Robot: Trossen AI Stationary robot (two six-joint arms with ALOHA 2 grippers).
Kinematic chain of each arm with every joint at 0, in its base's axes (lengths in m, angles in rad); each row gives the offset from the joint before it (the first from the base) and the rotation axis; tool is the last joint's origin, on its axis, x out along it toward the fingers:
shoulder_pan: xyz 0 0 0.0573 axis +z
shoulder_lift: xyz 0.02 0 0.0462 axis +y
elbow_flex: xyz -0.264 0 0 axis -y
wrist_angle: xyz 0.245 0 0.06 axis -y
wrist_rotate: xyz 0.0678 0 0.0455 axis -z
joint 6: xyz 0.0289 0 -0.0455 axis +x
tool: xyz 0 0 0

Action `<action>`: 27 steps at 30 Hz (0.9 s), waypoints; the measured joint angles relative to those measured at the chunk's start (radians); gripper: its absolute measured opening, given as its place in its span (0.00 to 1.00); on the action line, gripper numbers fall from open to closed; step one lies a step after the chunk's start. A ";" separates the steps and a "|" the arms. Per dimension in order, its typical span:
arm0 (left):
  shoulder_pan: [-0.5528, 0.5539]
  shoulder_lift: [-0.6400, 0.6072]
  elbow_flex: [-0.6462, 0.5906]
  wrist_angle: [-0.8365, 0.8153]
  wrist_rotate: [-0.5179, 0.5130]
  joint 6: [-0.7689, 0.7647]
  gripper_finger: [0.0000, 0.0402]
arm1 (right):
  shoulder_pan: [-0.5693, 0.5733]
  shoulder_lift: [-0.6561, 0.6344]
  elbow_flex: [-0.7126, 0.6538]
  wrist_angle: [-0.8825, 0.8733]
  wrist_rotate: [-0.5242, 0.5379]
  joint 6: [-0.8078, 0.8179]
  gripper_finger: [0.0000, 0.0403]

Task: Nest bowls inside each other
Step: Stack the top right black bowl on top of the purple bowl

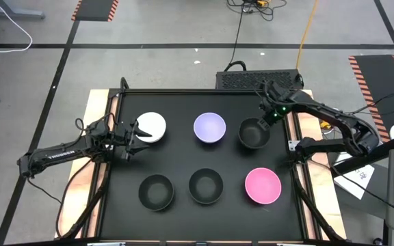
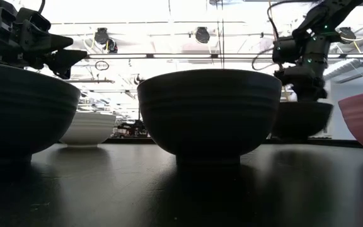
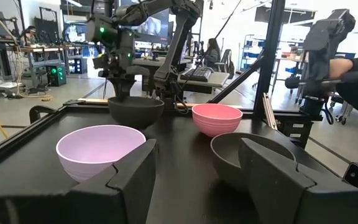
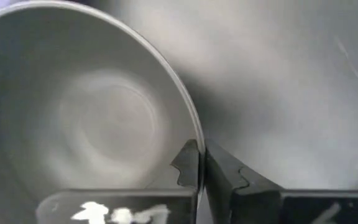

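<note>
Right wrist view: right gripper clamped on the back black bowl's rim (left gripper spread, holding nothing, beside white bowl).

I view the black-topped bench from overhead and level at bench height; both share the round pink plastic bowl.

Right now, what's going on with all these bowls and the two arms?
Six bowls sit apart on the black table, none nested yet. The right tool has pinched the rim of the black bowl in the far row, next to the lavender bowl. The left tool hovers open at the edge of the white bowl. The pink bowl and two more black bowls wait in the near row.
</note>
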 joint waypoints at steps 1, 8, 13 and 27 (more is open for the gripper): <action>0.000 0.000 0.000 0.000 0.000 0.000 0.57 | 0.009 -0.004 0.000 0.044 -0.051 -0.008 0.00; 0.000 0.000 0.000 -0.001 0.000 -0.011 0.57 | 0.064 -0.021 0.000 0.227 -0.213 -0.037 0.00; 0.000 0.000 0.000 -0.003 0.001 -0.029 0.57 | 0.070 -0.085 -0.008 0.286 -0.338 -0.081 0.00; -0.025 0.000 0.000 0.004 0.000 -0.023 0.57 | 0.059 -0.440 -0.182 0.396 -0.372 -0.061 0.00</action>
